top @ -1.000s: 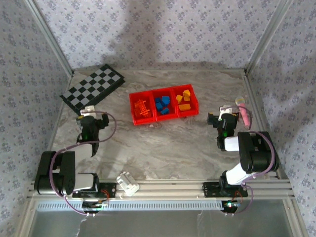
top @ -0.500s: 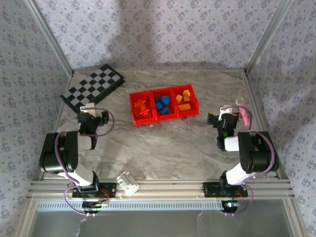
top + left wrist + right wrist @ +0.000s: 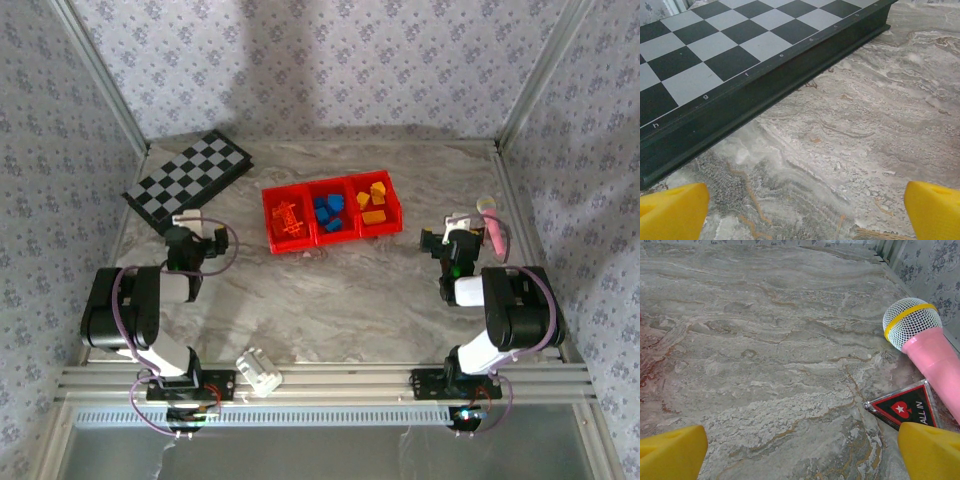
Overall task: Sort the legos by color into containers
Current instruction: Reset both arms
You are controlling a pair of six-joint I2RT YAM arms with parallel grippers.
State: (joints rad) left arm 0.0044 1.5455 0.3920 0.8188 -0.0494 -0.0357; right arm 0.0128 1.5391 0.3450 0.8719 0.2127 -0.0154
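A grey marbled table (image 3: 330,290) carries a black-and-white checkered board (image 3: 188,178) at far left, well apart from the bright red three-compartment plastic tray (image 3: 267,218). The left gripper (image 3: 804,210) and the right gripper (image 3: 801,452) spread their yellow fingers (image 3: 670,212) wide, holding nothing. The small studded plastic bricks (image 3: 328,213) lie inside the tray: orange left, blue middle, yellow with orange right.

We are noting: board (image 3: 715,55) lying ahead-left of the left gripper (image 3: 800,212) jaws; microphone (image 3: 922,337) lying ahead-right of the right gripper (image 3: 800,452) jaws, card (image 3: 905,407) nearer, just beside it.

Two black arms (image 3: 120,310) with white links, looping purple cables (image 3: 234,246), yellow claw fingers (image 3: 672,212).
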